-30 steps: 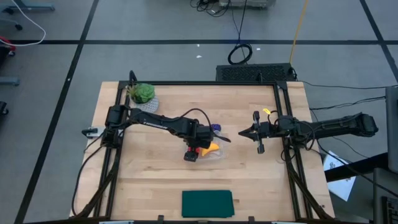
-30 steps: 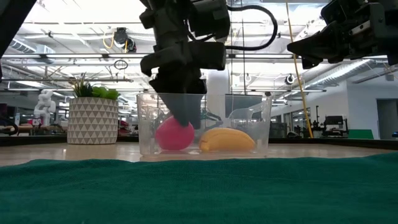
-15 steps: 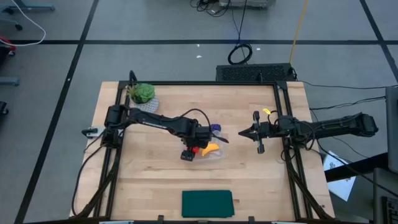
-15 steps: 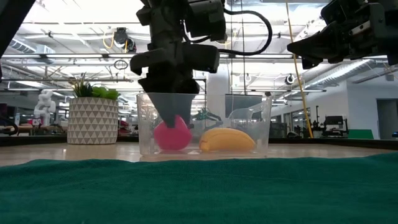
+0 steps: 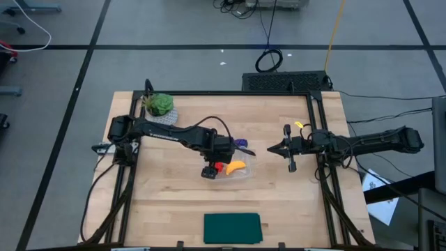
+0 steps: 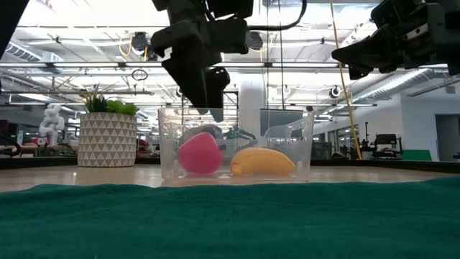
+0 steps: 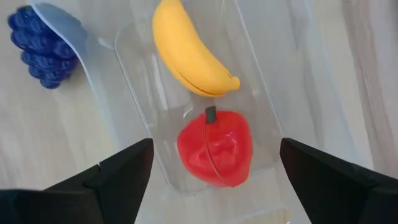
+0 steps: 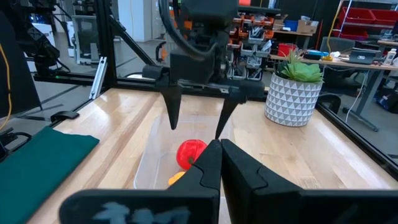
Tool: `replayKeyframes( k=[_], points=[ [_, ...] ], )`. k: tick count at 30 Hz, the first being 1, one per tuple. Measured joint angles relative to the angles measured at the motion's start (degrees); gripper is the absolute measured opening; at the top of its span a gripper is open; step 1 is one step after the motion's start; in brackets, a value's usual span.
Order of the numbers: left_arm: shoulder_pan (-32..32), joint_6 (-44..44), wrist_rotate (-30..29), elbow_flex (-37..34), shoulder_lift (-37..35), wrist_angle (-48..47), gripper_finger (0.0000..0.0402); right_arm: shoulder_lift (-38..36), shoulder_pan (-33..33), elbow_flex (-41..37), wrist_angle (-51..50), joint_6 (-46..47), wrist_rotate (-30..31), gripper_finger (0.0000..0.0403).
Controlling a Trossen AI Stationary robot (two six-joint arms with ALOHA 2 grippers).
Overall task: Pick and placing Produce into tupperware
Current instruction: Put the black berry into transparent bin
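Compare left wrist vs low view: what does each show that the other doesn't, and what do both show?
Left wrist only: the purple piece lying on the table outside the tupperware, and the left pincer open above the red fruit.
Low only: the potted plant, the green mat in front, and the right pincer raised off to the side.
Both: the red fruit and banana side by side inside the tupperware.

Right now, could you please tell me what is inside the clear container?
The tupperware holds the banana and the red fruit. The purple piece lies outside. Nothing is covered.
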Motion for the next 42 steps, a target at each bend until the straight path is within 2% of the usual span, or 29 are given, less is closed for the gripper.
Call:
replayKeyframes(
  k=[7,10,21,33,38,42],
  points=[
    [-0.04,0.03,0.01,-0.02,0.07,-0.11,0.0353,0.0,0.0,0.0,0.14,0.17,-0.02,0.0],
    [-0.04,-0.01,0.0,-0.02,0.09,-0.13,0.0333,-0.01,0.0,0.01,0.14,0.18,-0.02,0.0],
    [-0.02,0.05,-0.04,-0.04,0.15,-0.13,0.0168,0.0,0.0,0.01,0.14,0.18,0.0,0.0],
    [0.0,2.02,-1.69,-0.06,0.17,-0.39,0.0013,-0.01,0.0,0.0,0.14,0.18,-0.02,0.0],
    [0.0,2.19,-1.85,-0.06,0.17,-0.39,0.0009,0.0,0.0,-0.01,0.14,0.18,-0.02,0.0],
    [-0.09,2.67,-4.53,-0.06,0.2,-0.58,0.0002,-0.02,-0.01,0.01,0.14,0.18,-0.01,0.0]
  ],
)
